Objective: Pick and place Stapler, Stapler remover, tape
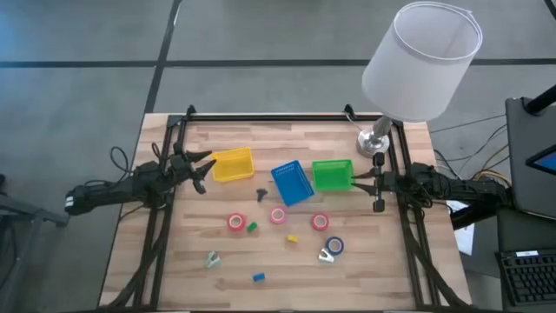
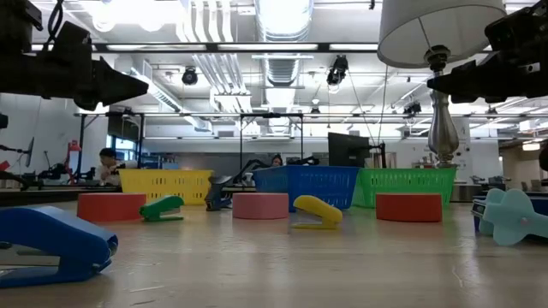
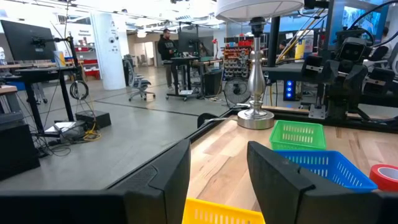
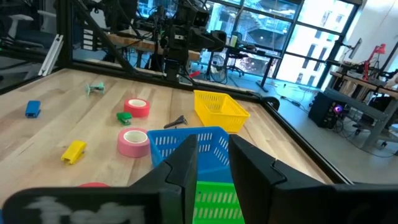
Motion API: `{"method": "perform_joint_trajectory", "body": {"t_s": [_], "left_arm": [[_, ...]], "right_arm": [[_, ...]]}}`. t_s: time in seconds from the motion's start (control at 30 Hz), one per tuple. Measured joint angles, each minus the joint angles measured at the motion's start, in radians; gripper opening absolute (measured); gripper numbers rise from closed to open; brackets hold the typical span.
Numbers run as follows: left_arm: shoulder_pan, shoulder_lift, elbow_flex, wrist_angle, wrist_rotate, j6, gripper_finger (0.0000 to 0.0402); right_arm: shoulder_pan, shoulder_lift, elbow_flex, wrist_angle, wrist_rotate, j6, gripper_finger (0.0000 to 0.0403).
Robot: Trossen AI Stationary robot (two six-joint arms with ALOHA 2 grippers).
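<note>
Workshop clutter of desks, monitors and ceiling lights fills the background behind a pale wooden table [image 1: 287, 261] with a lamp [image 1: 421, 56] at its far right corner.

Both arms hang back at the table's sides. The left gripper [image 1: 201, 171] hovers just beside the yellow basket [image 1: 232, 164], its fingers [image 3: 171, 180] spread with a clear gap and nothing between them. The right gripper [image 1: 377, 183] hovers at the outer edge of the green basket [image 1: 332, 174]; its fingers [image 4: 186, 165] stand a little apart and pinch nothing.

Outward from there, the blue basket [image 1: 292, 183] sits between the other two, and a small dark tool [image 1: 261, 193], possibly a staple remover, lies just beside it. Nearer the front lie the tape rolls: a red roll [image 1: 236, 223], a pink roll [image 1: 278, 216], a second red roll [image 1: 320, 221] and a blue roll [image 1: 335, 246]. Small stapler-like pieces are scattered among them: green [image 1: 252, 228], yellow [image 1: 293, 238], blue [image 1: 258, 277] and a pale teal one [image 1: 212, 258]. Nothing appears to be sorted yet.

The likely trouble is crowding. The green piece lies touching or nearly touching the red roll, so a grasp on either could nudge the other. The low rolls also call for a wide opening, and the right gripper's narrow gap would likely push a roll away instead of straddling it.

Only the high view gives the full layout and both arms. The low view hides spacing but shows how flat the rolls sit. The right wrist view shows the dark tool against the blue basket, which the left wrist view misses.
</note>
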Motion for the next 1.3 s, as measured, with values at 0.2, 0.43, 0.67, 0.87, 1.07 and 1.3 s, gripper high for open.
{"method": "perform_joint_trajectory", "body": {"t_s": [0.2,0.43,0.67,0.87,1.07,1.3], "left_arm": [[0.000,0.000,0.000,0.000,0.000,0.000,0.0163],[0.000,0.000,0.000,0.000,0.000,0.000,0.0163],[0.000,0.000,0.000,0.000,0.000,0.000,0.0163],[0.000,0.000,0.000,0.000,0.000,0.000,0.0163],[0.000,0.000,0.000,0.000,0.000,0.000,0.0163],[0.000,0.000,0.000,0.000,0.000,0.000,0.0163]], "right_arm": [[0.000,0.000,0.000,0.000,0.000,0.000,0.0079],[0.000,0.000,0.000,0.000,0.000,0.000,0.0068],[0.000,0.000,0.000,0.000,0.000,0.000,0.0077],[0.000,0.001,0.000,0.000,0.000,0.000,0.0085],[0.000,0.001,0.000,0.000,0.000,0.000,0.0089],[0.000,0.001,0.000,0.000,0.000,0.000,0.0078]]}}
